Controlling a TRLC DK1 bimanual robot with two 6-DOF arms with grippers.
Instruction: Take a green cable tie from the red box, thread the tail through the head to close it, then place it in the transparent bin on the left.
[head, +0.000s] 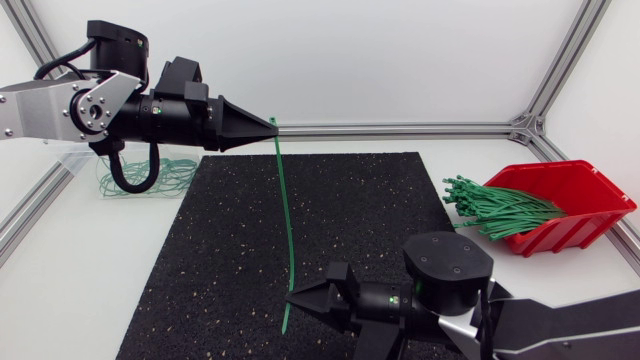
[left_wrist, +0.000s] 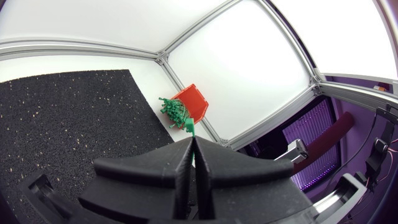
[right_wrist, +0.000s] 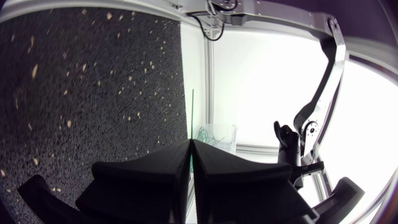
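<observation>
A single green cable tie (head: 285, 215) stretches straight over the black mat between my two grippers. My left gripper (head: 268, 127), at the mat's far edge, is shut on one end of it; a green stub (left_wrist: 189, 127) sticks out past the closed fingers of that gripper (left_wrist: 191, 142). My right gripper (head: 292, 297), near the mat's front edge, is shut on the tie close to its other end, and the thin strap (right_wrist: 191, 109) runs ahead from that gripper's tip (right_wrist: 189, 144). The red box (head: 575, 200), full of green ties (head: 500, 205), sits at the right.
The transparent bin (head: 150, 178) at the far left holds looped green ties, partly hidden under my left arm. The black mat (head: 200, 270) covers the table's middle. Metal frame rails (head: 400, 129) run along the table's back and sides.
</observation>
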